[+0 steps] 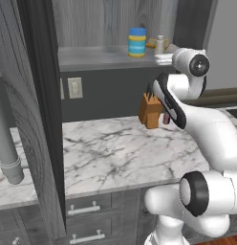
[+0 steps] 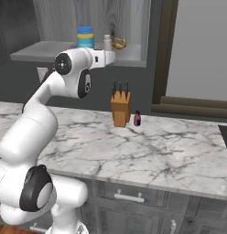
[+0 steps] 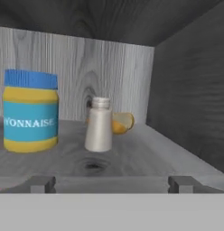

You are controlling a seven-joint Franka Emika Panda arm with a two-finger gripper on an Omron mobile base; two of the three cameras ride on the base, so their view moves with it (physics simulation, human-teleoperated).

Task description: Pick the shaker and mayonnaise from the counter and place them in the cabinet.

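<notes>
The desk [image 1: 115,153] is a big white stone top with grey lines in it, and it sits over dark grey drawers [image 1: 91,215] with shiny handles. A wooden knife block [image 2: 120,109] stands on the desk near the back wall, and a tiny dark bottle [image 2: 137,119] stands just beside it.

Above the desk is the cabinet [image 3: 186,99], dark grey, with a grey shelf and a paler wood back. The mayonnaise [image 3: 30,111] stands upright on that shelf, a jar with a blue lid, a blue band and yellow stripes. The shaker [image 3: 99,125] stands upright near it, a little apart, smaller and pale. A yellow lemon piece [image 3: 120,122] lies just behind the shaker.

The robot's white arm [image 1: 206,129] reaches up to the shelf. The fingers [image 3: 113,183] are spread wide apart at the shelf's front edge. They hold nothing and touch neither the jar nor the shaker.
</notes>
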